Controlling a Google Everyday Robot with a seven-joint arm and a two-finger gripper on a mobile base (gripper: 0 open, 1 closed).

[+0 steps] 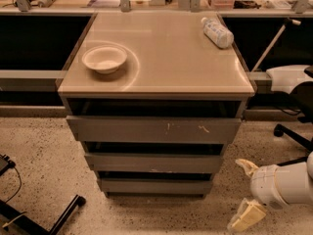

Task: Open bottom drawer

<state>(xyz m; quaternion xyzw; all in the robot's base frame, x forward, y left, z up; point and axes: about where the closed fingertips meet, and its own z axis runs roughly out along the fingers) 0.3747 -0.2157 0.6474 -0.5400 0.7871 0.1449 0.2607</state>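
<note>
The bottom drawer (155,186) is the lowest and smallest-looking of three grey handleless fronts on a small cabinet; its front is plain and looks shut or nearly so. Above it are the middle drawer (155,163) with a pale chip on its edge and the top drawer (154,129) with white scratches. My gripper (243,192) is low at the right, beside the cabinet's lower right corner at about the bottom drawer's height and apart from it. Its two pale fingers (248,216) are spread open and hold nothing.
A white bowl (104,58) and a lying plastic bottle (217,32) are on the cabinet top (161,77). A chair base (292,132) is at the right. A black stand (63,214) and cable lie on the speckled floor at the lower left.
</note>
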